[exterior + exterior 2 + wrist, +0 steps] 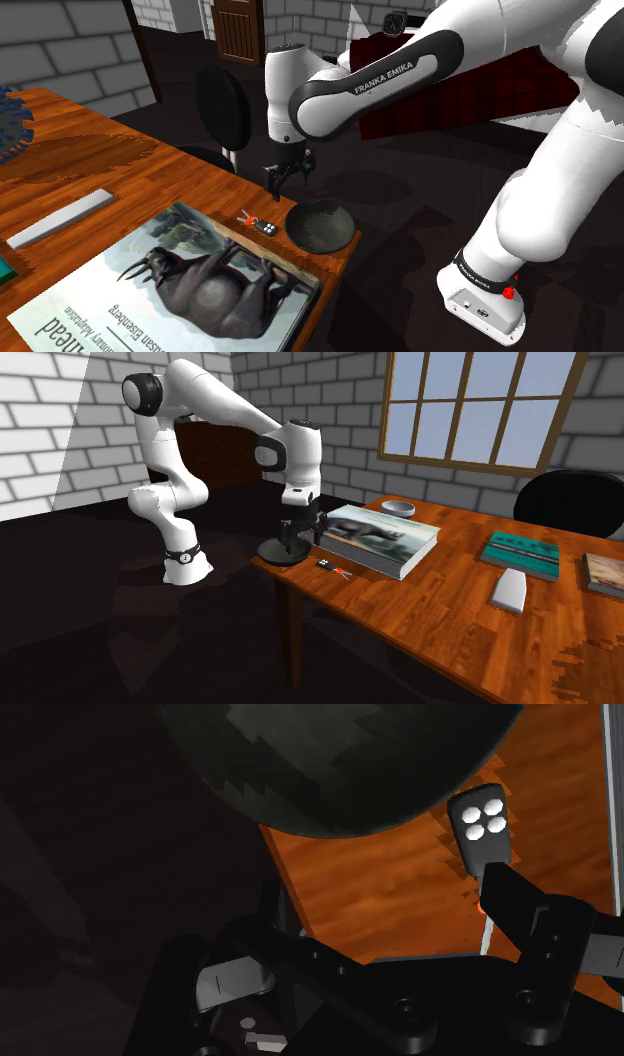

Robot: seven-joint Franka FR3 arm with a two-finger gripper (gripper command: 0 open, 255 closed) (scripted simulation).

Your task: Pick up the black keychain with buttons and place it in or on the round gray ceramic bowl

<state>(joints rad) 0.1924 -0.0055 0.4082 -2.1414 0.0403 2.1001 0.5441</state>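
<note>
The black keychain lies on the wooden table near its corner. It is a fob with several white buttons and a small ring end. Right beside it, at the corner, sits a dark grey round bowl. My gripper hovers a little above the table by the bowl, open and holding nothing. In the wrist view the fob lies just past one fingertip, untouched.
A large picture book lies close to the keychain. A smaller pale grey bowl stands behind the book. A grey flat bar, two more books and a black chair are farther off.
</note>
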